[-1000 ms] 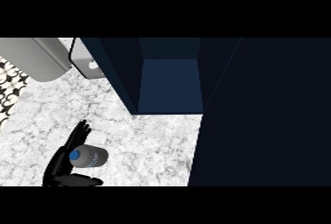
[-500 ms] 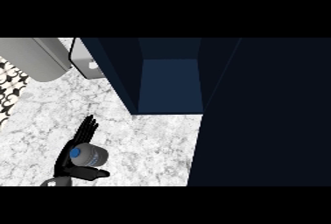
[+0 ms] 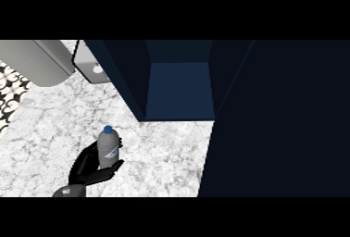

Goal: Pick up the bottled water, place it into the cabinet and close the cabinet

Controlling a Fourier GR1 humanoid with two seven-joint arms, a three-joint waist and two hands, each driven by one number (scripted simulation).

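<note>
Currently our left hand (image 3: 89,167) grasps the clear blue-capped plastic water bottle (image 3: 108,149), near-left on the marble counter (image 3: 48,120). We risk clipping the dark blue cabinet (image 3: 179,88) wall, far right.

From my station I count one bottled water (image 3: 109,147), grey-bodied with a single blue cap. I see one black hand (image 3: 89,169), the left one, and only one forearm coming in at the lower edge. There is one cabinet (image 3: 179,83), dark blue, showing one open compartment, with one broad dark panel at the right that I take for its door (image 3: 280,120). One white marbled surface (image 3: 61,120) carries the lot. At the upper left I count two grey objects, unclear in kind
</note>
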